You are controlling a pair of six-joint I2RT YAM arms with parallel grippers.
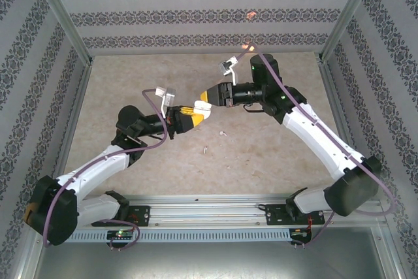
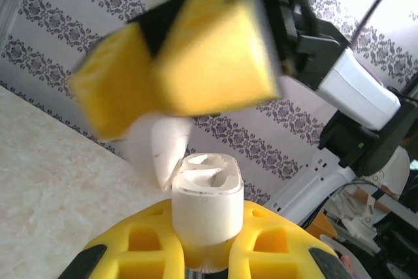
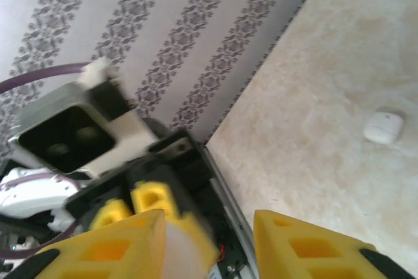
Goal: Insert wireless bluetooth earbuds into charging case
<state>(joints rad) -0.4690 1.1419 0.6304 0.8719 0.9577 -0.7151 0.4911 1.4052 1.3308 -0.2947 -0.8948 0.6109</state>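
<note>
left gripper (image 2: 209,253) clamped on charging case (image 2: 208,210), raised off table (image 1: 274,161); lid (image 2: 163,151) open, wells look empty; right gripper (image 3: 209,253) part-open at lid, apparently empty; two earbuds (image 1: 222,133) on table, both insertions seemingly left

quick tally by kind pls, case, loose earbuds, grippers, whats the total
charging case: 1
loose earbuds: 2
grippers: 2 (left gripper, right gripper)
total: 5
</note>
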